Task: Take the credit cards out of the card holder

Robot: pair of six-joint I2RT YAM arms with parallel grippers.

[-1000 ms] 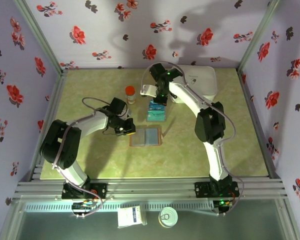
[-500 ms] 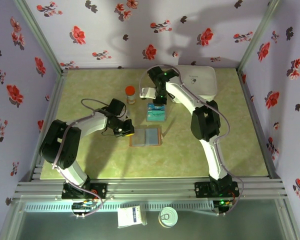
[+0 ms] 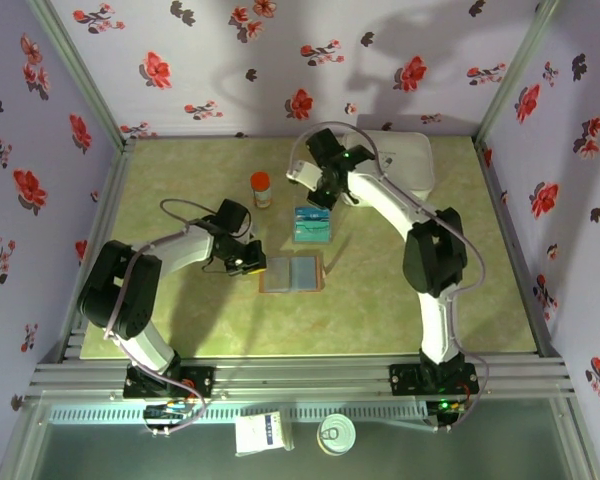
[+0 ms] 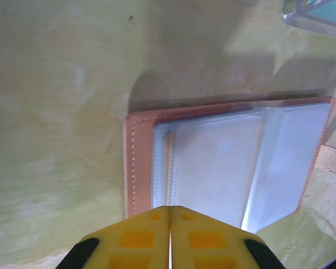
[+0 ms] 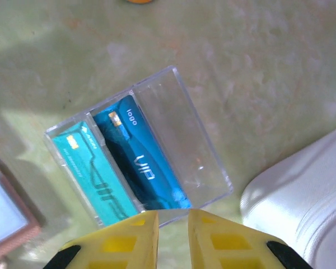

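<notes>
— Where is the card holder (image 4: 139, 168) lying?
— It is lying open and flat on the table (image 4: 56, 112), its near edge right at the tips of the left gripper (image 4: 169, 216), whose jaws are pressing together on nothing.
— And the right gripper (image 5: 173, 216)?
— Its jaws are standing slightly parted, gripping nothing, above a clear tray (image 5: 196, 140). Two credit cards (image 5: 137, 157) are lying in it side by side, both reading "VIP", the darker also "logo".
</notes>
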